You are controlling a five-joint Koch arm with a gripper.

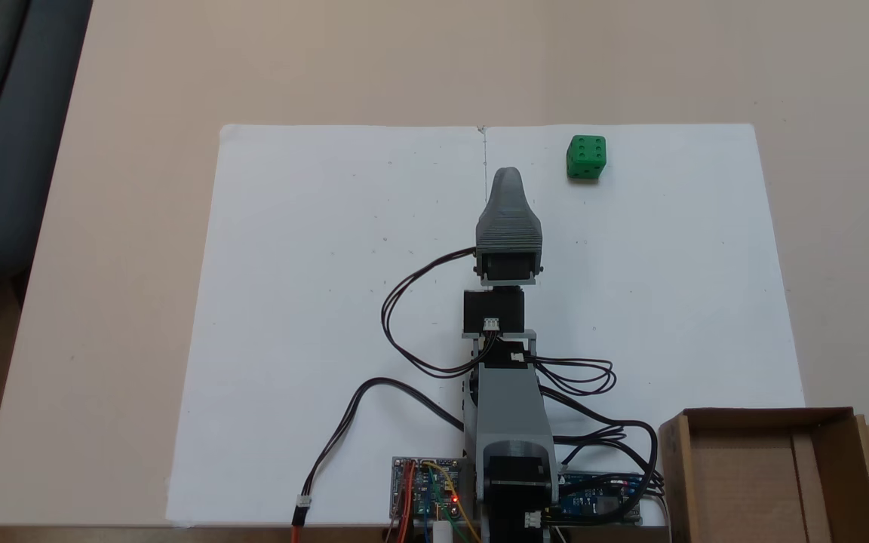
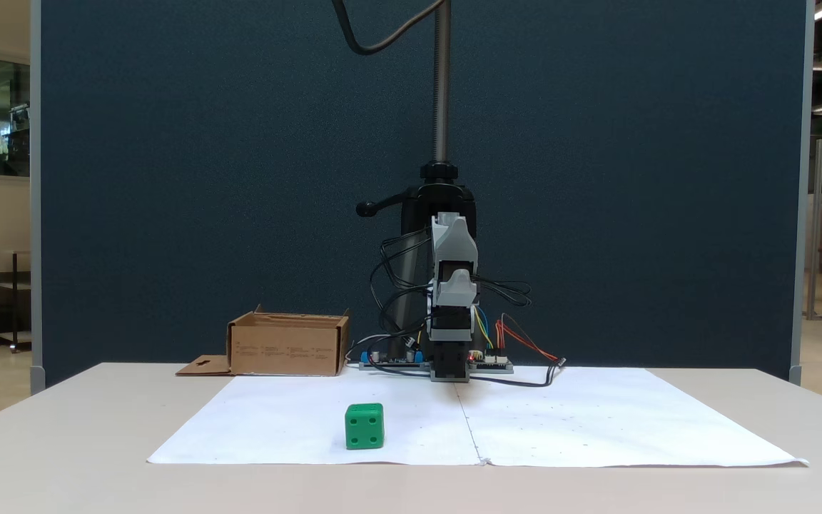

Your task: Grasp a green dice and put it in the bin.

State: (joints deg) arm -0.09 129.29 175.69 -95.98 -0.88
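Nearest to the camera in a fixed view, the green dice sits alone on the white paper sheet, left of the paper's middle seam and well apart from the gripper. Behind it the arm is stretched out over the paper with the jaws one behind the other, so I cannot tell if they are together or apart. At the far left of that view, the bin stands on the table beside the arm's base.
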